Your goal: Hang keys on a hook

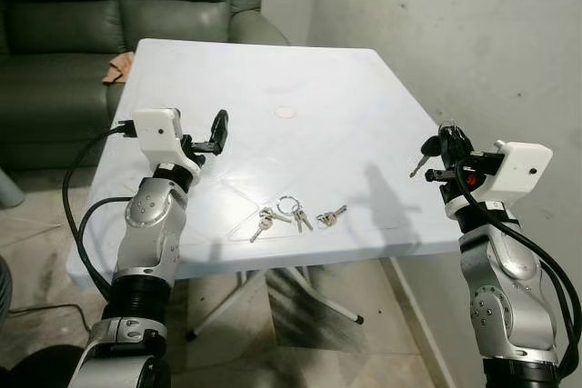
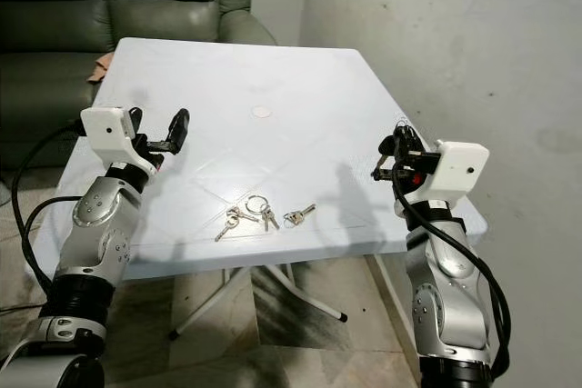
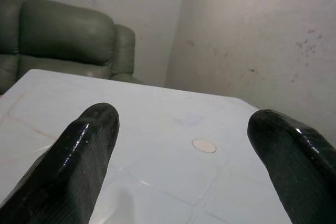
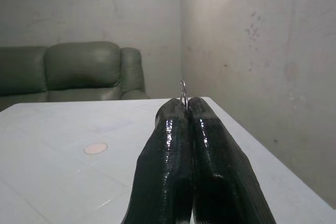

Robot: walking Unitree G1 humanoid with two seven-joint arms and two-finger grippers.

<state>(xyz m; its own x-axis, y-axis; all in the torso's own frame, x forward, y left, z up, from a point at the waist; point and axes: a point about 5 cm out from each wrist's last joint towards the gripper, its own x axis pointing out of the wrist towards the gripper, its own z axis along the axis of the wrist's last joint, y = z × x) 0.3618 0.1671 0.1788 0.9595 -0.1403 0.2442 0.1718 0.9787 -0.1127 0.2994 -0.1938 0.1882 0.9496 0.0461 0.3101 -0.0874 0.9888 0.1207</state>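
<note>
Right end effector (image 4: 186,109) pinches one key ring (image 4: 182,94) above the desk's (image 1: 273,70) right edge; several loose keys with a ring (image 1: 296,213) lie near the front edge. Left end effector (image 3: 184,129) gapes wide.

glossy black tool fingers (image 4: 173,161), shiny metal keys (image 1: 296,215), leather sofa (image 1: 109,6).

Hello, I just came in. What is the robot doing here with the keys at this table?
The right gripper is shut on a key ring, holding a key up near the right edge of the white table. The left gripper is open above the table's left side, holding nothing. More keys on a ring lie flat near the front edge. A green sofa stands behind.
</note>
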